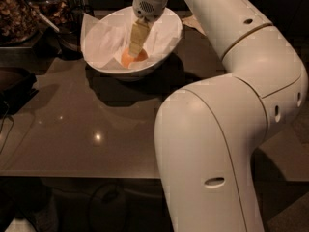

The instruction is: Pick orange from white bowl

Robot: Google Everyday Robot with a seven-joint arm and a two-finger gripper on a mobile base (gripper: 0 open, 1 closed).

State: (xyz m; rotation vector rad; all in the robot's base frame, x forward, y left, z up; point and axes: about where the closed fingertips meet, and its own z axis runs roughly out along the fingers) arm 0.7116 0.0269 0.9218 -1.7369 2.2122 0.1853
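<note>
The orange (131,58) lies inside the white bowl (166,50), on crumpled white paper, a little in front of the bowl's middle. The bowl stands at the far side of the dark table (87,129). My gripper (134,51) reaches down into the bowl from above, and its tan tip is right at the top of the orange, covering part of it. The large white arm (231,105) fills the right half of the view.
Dark glass jars of brown snacks (19,11) stand at the far left behind the bowl. A dark object (14,83) lies at the table's left edge. A crumpled paper piece (193,23) lies right of the bowl.
</note>
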